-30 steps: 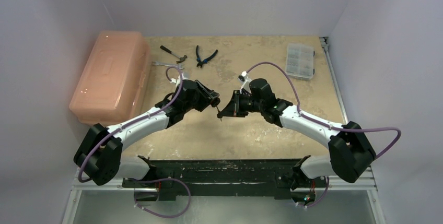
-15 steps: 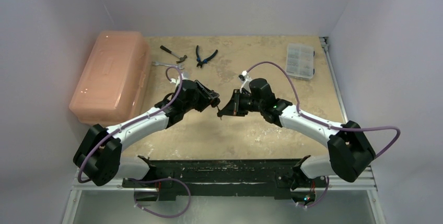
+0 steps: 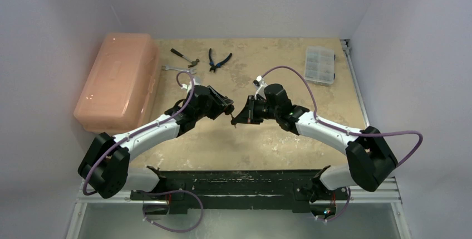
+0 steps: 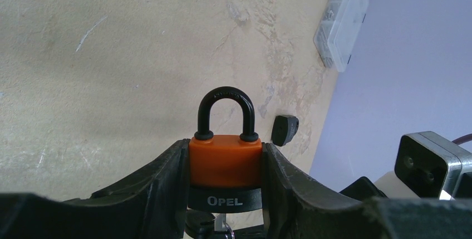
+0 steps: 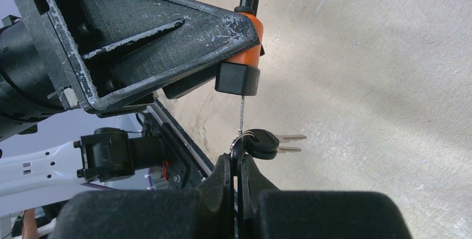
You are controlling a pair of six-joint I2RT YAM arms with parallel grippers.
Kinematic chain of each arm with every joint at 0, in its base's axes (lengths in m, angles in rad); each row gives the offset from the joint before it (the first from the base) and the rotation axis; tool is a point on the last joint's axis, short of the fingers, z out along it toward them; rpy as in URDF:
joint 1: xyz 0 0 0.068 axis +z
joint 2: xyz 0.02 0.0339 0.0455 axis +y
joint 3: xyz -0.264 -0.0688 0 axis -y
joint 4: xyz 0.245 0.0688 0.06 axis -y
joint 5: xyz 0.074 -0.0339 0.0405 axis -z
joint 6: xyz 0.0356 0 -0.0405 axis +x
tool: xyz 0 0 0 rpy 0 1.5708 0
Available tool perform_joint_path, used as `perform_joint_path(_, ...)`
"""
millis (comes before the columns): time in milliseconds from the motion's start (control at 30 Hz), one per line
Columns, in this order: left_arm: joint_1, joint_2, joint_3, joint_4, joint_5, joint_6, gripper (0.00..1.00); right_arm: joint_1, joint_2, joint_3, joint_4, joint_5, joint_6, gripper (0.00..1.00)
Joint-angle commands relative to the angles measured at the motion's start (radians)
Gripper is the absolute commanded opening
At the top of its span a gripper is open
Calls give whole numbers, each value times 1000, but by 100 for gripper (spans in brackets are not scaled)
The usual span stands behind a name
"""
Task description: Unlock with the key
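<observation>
My left gripper (image 4: 225, 194) is shut on an orange padlock (image 4: 225, 160) with a black base marked OPEL and a black shackle (image 4: 226, 111) that sits closed. It holds the lock above the table's middle (image 3: 227, 106). My right gripper (image 5: 238, 164) is shut on the black head of a key. The key blade (image 5: 242, 113) runs straight up into the underside of the padlock (image 5: 251, 55). Two spare keys (image 5: 267, 142) hang on the ring beside my fingertips. In the top view the two grippers meet tip to tip, the right gripper (image 3: 238, 117) just right of the lock.
A peach plastic toolbox (image 3: 117, 80) lies at the left. A small hammer (image 3: 185, 56), a wrench (image 3: 173, 69) and blue-handled pliers (image 3: 219, 59) lie at the back. A clear parts organiser (image 3: 320, 64) sits at the back right. A small black cap (image 4: 284, 129) lies on the table.
The right arm's forearm and elbow have shifted slightly left. Both grippers stay joined at the lock with the key in it.
</observation>
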Motion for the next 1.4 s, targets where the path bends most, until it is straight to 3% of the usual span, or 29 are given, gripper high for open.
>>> perform_joint_path(0,6,-37,-1,62,15,-3,0,2,-4,44,33,28,-19,0)
perform_joint_path(1367,4,-76,-31,57,-10,-9,0,2,42,87,60,55,58,0)
